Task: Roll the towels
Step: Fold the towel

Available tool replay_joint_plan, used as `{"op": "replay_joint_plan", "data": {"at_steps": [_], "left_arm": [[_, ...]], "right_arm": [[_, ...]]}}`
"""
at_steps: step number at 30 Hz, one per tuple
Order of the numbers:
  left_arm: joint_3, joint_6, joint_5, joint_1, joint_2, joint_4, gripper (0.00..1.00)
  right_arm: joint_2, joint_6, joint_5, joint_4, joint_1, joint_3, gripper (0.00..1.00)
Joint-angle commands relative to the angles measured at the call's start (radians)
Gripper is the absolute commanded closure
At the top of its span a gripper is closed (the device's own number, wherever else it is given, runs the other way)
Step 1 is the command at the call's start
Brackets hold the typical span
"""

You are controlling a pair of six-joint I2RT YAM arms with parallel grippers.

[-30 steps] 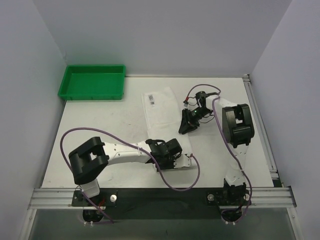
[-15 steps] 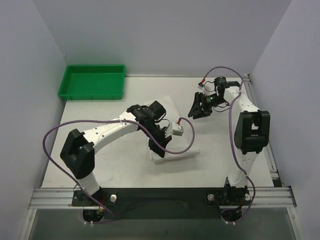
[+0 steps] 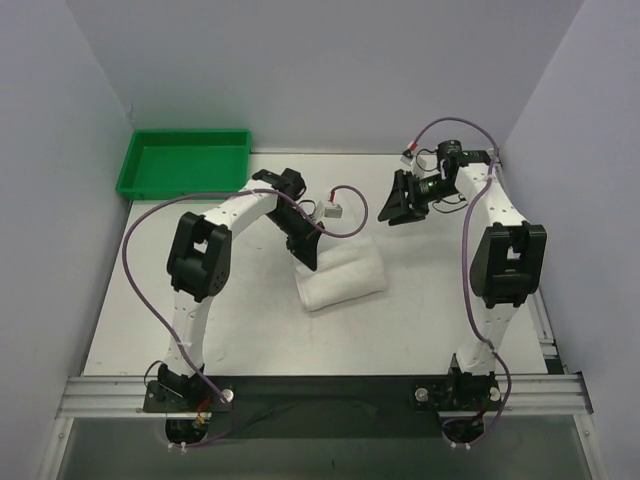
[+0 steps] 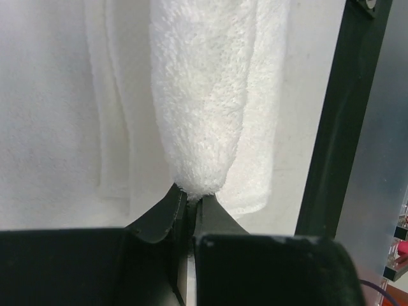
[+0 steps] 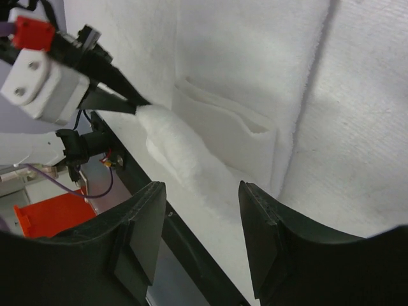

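White tabletop (image 3: 200,330), walled on three sides. A green rectangular plastic tray (image 3: 185,164) sits in the far left corner. The white terry-cloth towel (image 3: 345,275) lies near the middle of the tabletop, bunched into a thick, short bundle slanting from near left to far right. The left arm reaches over from the left side, and the left gripper (image 3: 307,255) comes down on the bundle's far left end. In the left wrist view the left gripper (image 4: 190,199) has its fingers pressed together on the tip of a rounded, plump fold of the towel (image 4: 204,95), with flatter layers of the same cloth spread beneath and to the left. The right gripper (image 3: 400,210) hangs over the far right part of the tabletop, well apart from the bundle and touching nothing. In the right wrist view the right gripper (image 5: 201,236) has its fingers spread with nothing between them. Past them the towel (image 5: 182,159) shows its pinched fold beside squared folded layers. A purple cable (image 3: 140,290) loops off the left arm.
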Motion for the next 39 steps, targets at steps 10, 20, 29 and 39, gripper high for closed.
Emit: {"op": "replay_joint_plan", "data": {"at_steps": [10,20,29,39], "left_arm": [[0.198,0.071,-0.026,0.042,0.179,-0.046,0.85],[0.183,0.071,-0.046,0.081,0.127,-0.047,0.48],[-0.043,-0.025,-0.041,0.223,-0.203,0.183,0.37],[-0.343,-0.064,-0.171,0.206,-0.579,0.427,0.25]], "right_arm": [[0.014,0.051,-0.125,0.036,0.118,-0.141,0.64],[0.174,0.205,0.082,0.136,0.169,-0.200,0.71],[0.087,0.228,-0.040,0.185,0.190,-0.270,0.63],[0.011,0.185,-0.013,0.178,0.242,-0.166,0.65]]}}
